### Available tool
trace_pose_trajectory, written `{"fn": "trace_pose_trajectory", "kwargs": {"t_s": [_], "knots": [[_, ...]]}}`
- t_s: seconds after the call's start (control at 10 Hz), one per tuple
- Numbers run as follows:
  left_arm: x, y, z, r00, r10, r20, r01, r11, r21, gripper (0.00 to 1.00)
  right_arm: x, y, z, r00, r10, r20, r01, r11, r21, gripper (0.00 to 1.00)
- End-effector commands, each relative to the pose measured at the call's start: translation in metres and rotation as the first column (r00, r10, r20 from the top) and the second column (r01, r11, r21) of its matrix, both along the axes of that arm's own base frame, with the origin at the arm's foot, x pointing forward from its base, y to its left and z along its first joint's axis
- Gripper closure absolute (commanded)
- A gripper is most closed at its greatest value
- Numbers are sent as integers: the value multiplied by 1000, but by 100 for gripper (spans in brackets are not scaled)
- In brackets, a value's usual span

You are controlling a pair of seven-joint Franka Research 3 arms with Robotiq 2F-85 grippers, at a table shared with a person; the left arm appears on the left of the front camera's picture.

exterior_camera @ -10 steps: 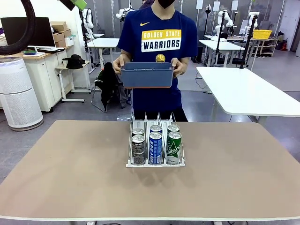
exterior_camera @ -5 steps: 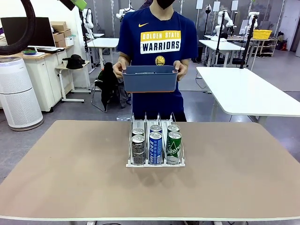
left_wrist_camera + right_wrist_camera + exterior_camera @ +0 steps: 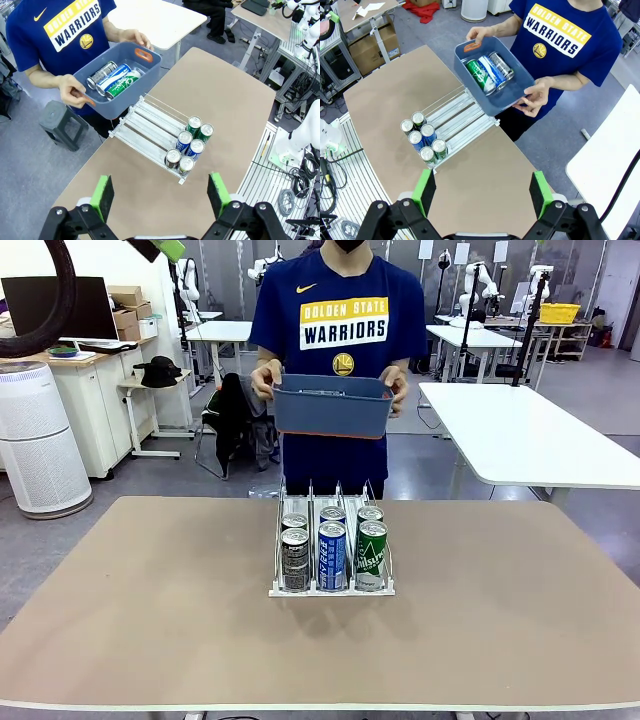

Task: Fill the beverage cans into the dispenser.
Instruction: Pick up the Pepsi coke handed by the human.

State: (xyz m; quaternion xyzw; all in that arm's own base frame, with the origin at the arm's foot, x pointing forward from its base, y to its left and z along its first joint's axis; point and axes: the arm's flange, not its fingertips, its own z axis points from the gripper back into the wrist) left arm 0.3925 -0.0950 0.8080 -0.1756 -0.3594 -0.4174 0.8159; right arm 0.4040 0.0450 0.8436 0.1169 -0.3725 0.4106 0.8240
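Dispenser [image 3: 331,590] mid-table, six cans [image 3: 332,555] at its near end.
The back halves of the lanes lie bare, and the table [image 3: 150,620] is free all round. At the far edge a person holds a tub [image 3: 331,408] with three more cans [image 3: 112,79]. Left gripper [image 3: 160,187] and right gripper [image 3: 482,190] hang high above, jaws wide, empty.

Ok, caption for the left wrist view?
Person holds blue-grey tub of three cans beyond the dispenser holding six cans; left gripper open.

left hand [image 3: 160,187]: black, green pads [image 3: 103,196] | right hand [image 3: 482,190]: black, green pads | person [image 3: 338,300]: blue Warriors T-shirt
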Motion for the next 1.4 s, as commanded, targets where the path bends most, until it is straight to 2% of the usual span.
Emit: {"fn": "trace_pose_trajectory", "kwargs": {"t_s": [0.0, 1.3], "knots": [[0, 0, 0, 1000, 5, 0, -5, 1000, 4, 0, 0, 1, 1, 1000, 6, -4, -6, 1000, 3, 0], [0, 0, 0, 1000, 5, 0, -5, 1000, 4, 0, 0, 1, 1, 1000, 6, -4, -6, 1000, 3, 0]]}}
